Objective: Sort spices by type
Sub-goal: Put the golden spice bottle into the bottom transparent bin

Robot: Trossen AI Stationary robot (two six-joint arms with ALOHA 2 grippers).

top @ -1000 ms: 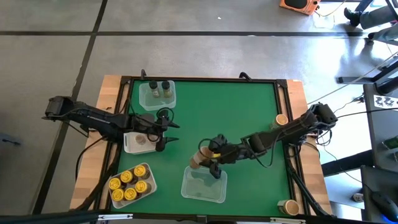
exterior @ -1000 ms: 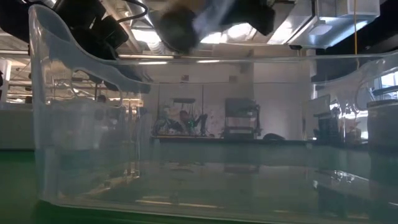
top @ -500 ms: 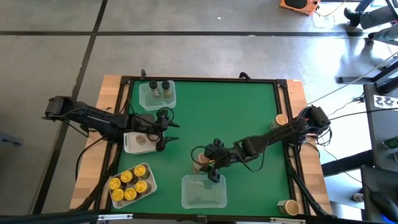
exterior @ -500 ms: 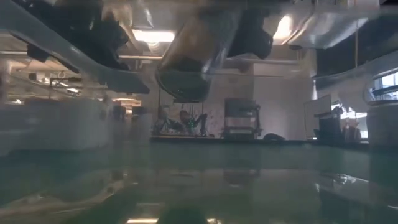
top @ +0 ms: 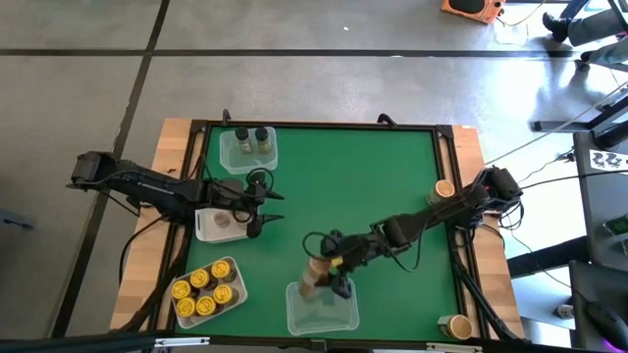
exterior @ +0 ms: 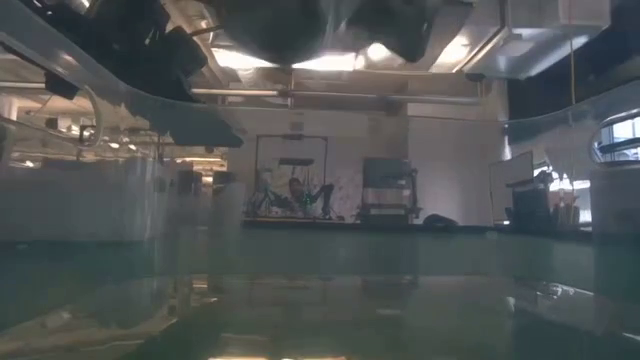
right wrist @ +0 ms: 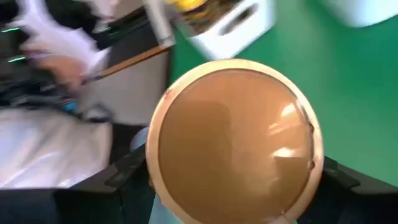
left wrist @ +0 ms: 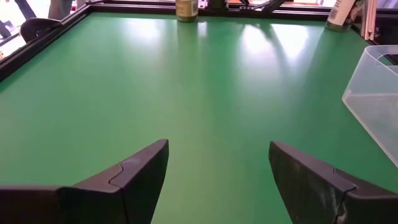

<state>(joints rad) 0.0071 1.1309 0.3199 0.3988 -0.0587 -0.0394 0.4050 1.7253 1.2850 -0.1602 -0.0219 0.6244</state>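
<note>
The high camera looks straight down on the whole counter [top: 343, 186], both arms and the surrounding floor. The low camera sits at counter height just outside a clear tray [exterior: 110, 90], facing level across to the room beyond; the same tray [top: 322, 306] lies at 6 o'clock in the high view. The left wrist camera looks forward past its 2 fingers [left wrist: 134, 177] over the green mat. The right wrist camera is pressed close to a jar's tan lid [right wrist: 235, 142], which fills most of its picture.
</note>
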